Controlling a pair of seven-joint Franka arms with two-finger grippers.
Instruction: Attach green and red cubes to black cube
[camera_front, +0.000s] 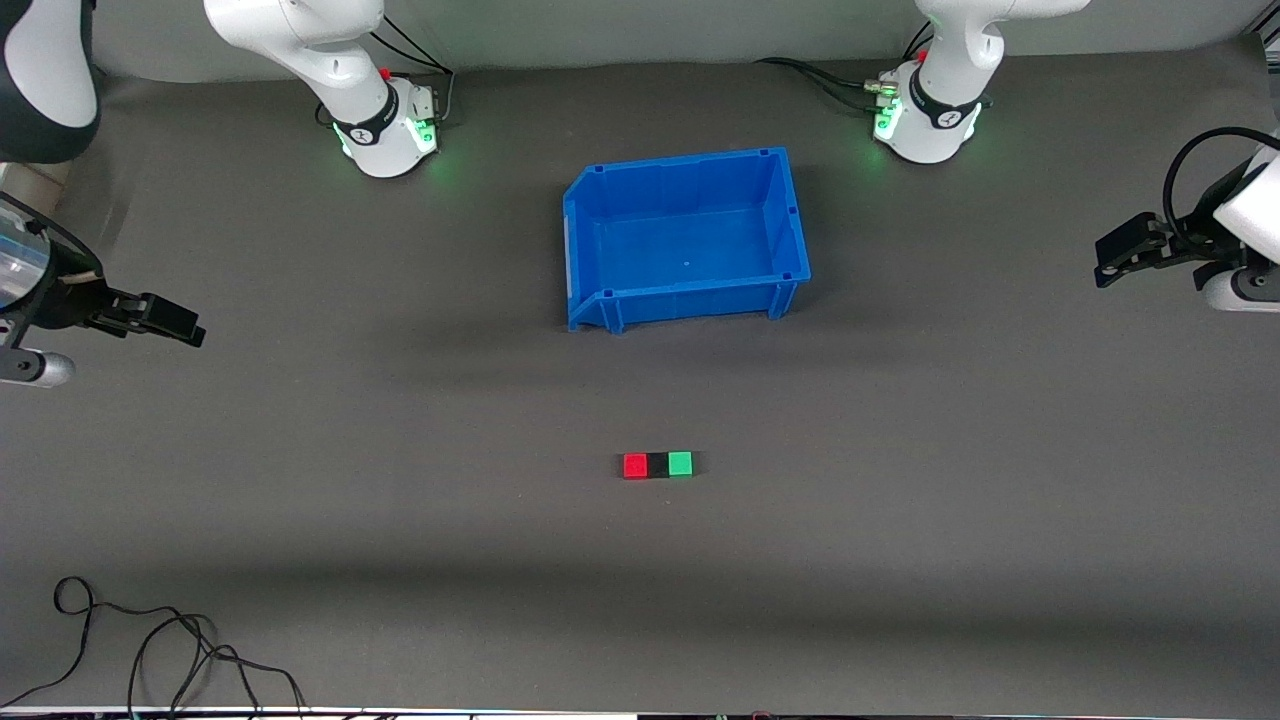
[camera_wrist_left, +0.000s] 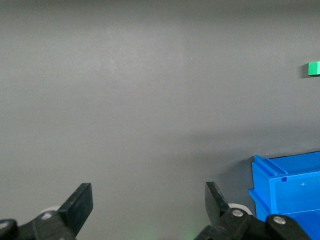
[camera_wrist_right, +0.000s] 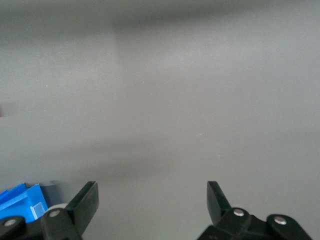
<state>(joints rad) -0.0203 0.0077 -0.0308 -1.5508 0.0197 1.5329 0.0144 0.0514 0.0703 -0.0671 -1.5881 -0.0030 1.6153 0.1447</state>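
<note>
The red cube (camera_front: 635, 465), the black cube (camera_front: 657, 465) and the green cube (camera_front: 680, 463) lie touching in one row on the grey table, the black one in the middle, nearer to the front camera than the blue bin (camera_front: 790, 215). My left gripper (camera_front: 1105, 262) is open and empty at the left arm's end of the table. My right gripper (camera_front: 190, 330) is open and empty at the right arm's end. In the left wrist view the gripper (camera_wrist_left: 149, 200) is open over bare table, and the green cube (camera_wrist_left: 314, 68) shows at the frame's edge. The right wrist view shows its gripper (camera_wrist_right: 152, 200) open over bare table.
The blue bin holds nothing and stands between the cube row and the robot bases; it also shows in the left wrist view (camera_wrist_left: 287, 190) and the right wrist view (camera_wrist_right: 20, 200). A black cable (camera_front: 150, 650) lies at the table's near edge, toward the right arm's end.
</note>
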